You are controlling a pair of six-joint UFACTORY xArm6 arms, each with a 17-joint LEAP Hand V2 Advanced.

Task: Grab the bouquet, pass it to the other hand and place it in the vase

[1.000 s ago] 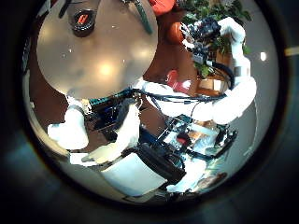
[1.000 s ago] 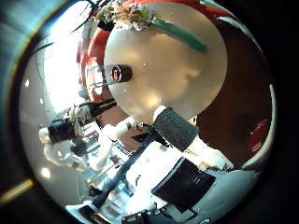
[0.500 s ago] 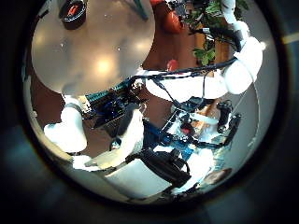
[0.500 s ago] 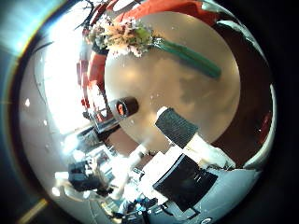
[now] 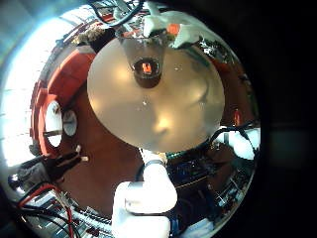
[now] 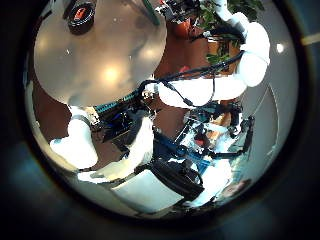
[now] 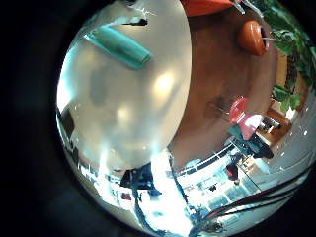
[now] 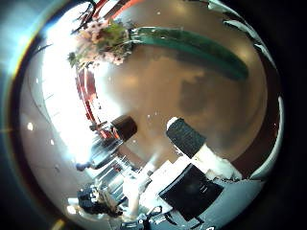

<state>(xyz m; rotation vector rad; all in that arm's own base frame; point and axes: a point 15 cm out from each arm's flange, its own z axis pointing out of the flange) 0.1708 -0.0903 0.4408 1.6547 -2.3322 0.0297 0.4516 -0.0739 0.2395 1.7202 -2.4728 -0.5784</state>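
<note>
The bouquet lies flat on the round table [image 8: 182,105], its flower head [image 8: 101,40] at one end and its long wrapped stem [image 8: 192,50] reaching across the tabletop. The wrapped stem [image 7: 118,44] also shows in the right little finger side view. My right hand [image 8: 192,149] hovers over the table near the bouquet, fingers relaxed and empty. The vase [image 5: 147,69], a dark cup-like pot, stands upright on the table [image 5: 158,114] apart from the bouquet. It also shows as vase [image 8: 123,127] and vase [image 6: 80,14]. My left hand [image 6: 110,150] hovers over the table's side, fingers relaxed, holding nothing.
Stools [image 7: 252,38] and a chair [image 7: 237,107] stand on the floor around the table. Potted plants [image 6: 235,12] are behind my right arm [image 6: 235,75]. The table edge [image 6: 120,95] is close to my left hand.
The right palm view has closed in on the bouquet, which now fills more of it. In the left thumb side view the right arm has swung; the table and vase stay put.
</note>
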